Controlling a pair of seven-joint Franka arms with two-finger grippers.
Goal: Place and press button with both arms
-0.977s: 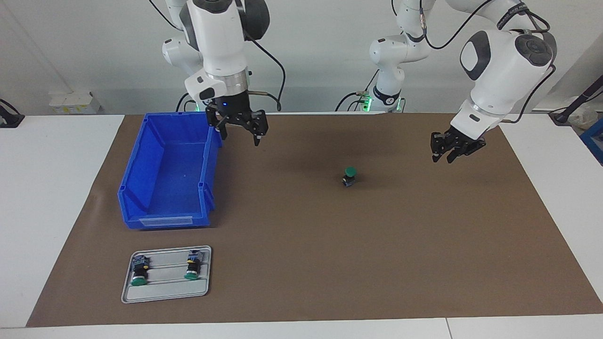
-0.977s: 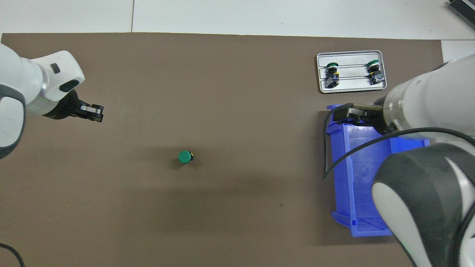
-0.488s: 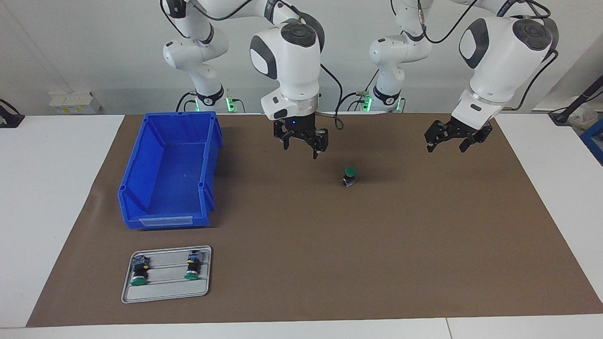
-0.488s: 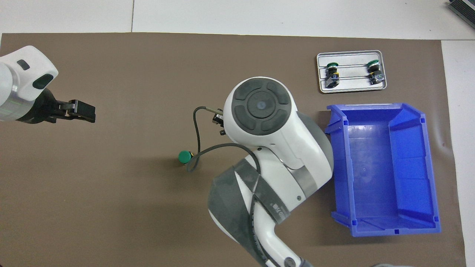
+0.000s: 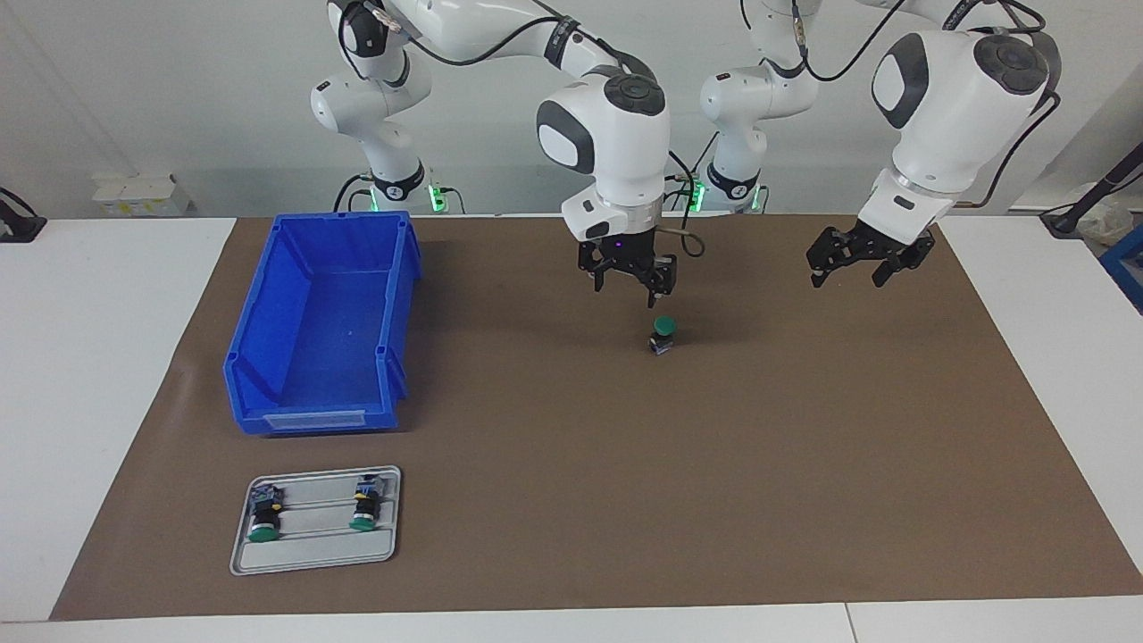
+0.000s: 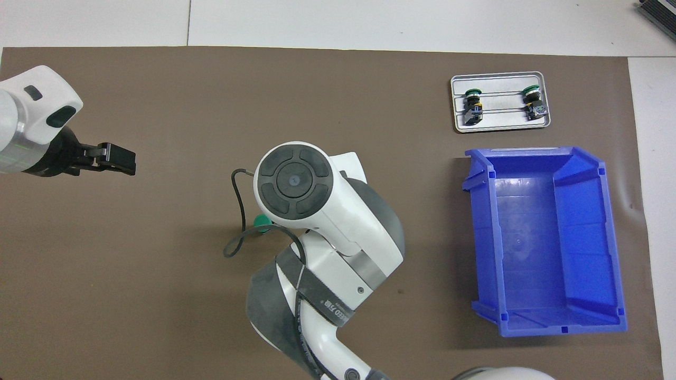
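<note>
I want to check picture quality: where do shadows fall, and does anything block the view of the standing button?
Facing view: soft shadow on the mat near the button, which is fully visible under the right gripper. Overhead view: the right arm and its cable cover a small part of the button.

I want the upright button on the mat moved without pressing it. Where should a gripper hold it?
Grip the button by its black body under the green cap, coming straight down with fingers on either side. It stands upright, cap on top, so side contact should avoid pressing it.
</note>
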